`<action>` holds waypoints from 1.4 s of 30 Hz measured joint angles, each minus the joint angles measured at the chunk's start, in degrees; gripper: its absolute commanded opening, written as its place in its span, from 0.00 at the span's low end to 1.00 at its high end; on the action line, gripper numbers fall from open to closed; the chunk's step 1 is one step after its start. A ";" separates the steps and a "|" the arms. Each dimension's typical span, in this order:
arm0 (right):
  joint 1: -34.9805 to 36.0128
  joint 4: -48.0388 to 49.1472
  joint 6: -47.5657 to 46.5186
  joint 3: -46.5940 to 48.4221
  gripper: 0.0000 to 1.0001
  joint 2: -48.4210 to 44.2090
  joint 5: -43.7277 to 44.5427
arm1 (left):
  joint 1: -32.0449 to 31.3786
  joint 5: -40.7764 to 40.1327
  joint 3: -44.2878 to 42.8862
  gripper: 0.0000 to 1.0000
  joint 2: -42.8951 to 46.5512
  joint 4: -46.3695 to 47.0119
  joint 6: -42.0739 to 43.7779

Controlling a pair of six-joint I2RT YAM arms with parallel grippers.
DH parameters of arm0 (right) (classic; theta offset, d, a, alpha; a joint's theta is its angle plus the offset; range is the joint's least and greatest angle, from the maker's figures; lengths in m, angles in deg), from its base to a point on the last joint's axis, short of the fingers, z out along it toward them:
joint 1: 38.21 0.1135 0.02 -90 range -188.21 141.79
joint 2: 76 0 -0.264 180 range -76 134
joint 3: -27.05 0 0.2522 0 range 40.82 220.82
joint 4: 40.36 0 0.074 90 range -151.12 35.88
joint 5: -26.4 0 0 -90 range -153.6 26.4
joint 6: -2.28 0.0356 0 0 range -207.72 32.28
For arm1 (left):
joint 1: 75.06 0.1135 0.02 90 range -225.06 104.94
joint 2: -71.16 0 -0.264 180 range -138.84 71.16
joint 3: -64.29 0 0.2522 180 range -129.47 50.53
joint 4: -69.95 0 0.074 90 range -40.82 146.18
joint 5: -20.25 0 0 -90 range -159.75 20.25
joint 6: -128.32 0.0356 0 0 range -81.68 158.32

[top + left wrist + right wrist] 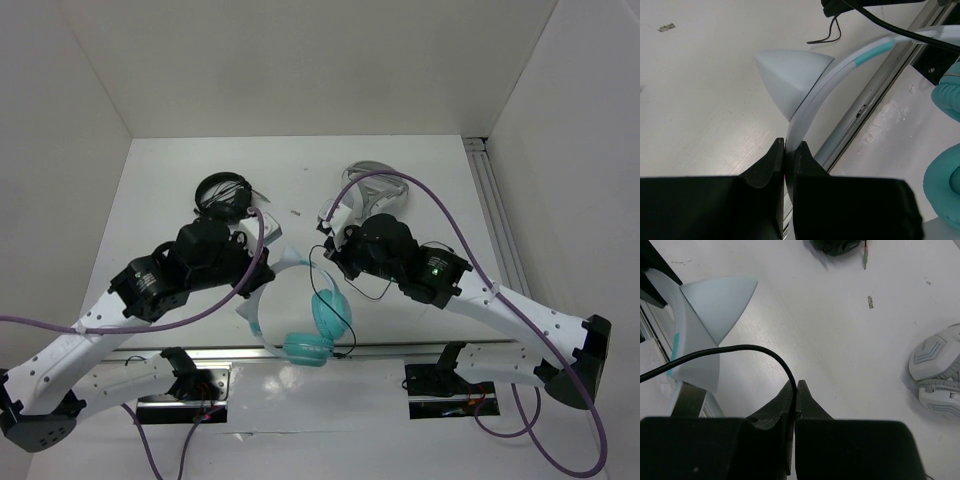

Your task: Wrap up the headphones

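The headphones have teal ear cups near the table's front edge and a pale headband with cat-ear points. My left gripper is shut on the headband just below one cat ear. It shows left of centre in the top view. My right gripper is shut on the thin black cable, which arcs left toward the headband. In the top view the right gripper sits just right of the headband, with cable looping between.
All-black headphones lie at the back left. Grey-and-white headphones lie at the back right and also show in the right wrist view. A metal rail runs along the table's front edge. A small scrap lies on the table.
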 measured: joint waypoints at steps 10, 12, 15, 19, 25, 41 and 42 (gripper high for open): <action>0.00 0.20 -0.57 -0.72 0.00 0.00 -0.81 | 0.00 -7.80 -0.74 0.01 3.91 2.91 -0.96; 0.00 0.20 -0.59 -0.87 0.00 0.00 -1.40 | 0.00 -9.57 -0.74 0.01 4.74 3.69 -1.88; 0.00 0.98 -0.52 -1.25 0.00 0.00 -2.43 | 0.00 -11.93 -0.74 0.00 5.88 4.28 -2.47; 0.00 3.26 -0.04 -2.38 0.00 0.00 -3.30 | -0.02 -13.75 -0.74 0.00 6.54 4.31 -3.45; -0.02 6.08 0.79 -3.39 0.00 0.00 -2.43 | -0.02 -14.36 -0.74 0.00 6.51 4.31 -3.63; 0.00 6.64 2.38 -0.68 0.00 -6.03 15.76 | 0.00 -33.94 -1.57 0.00 0.28 -3.19 -15.91; 0.00 6.49 2.51 -0.31 0.00 -6.58 15.41 | 0.00 -35.41 -1.95 0.00 -0.26 -4.02 -17.11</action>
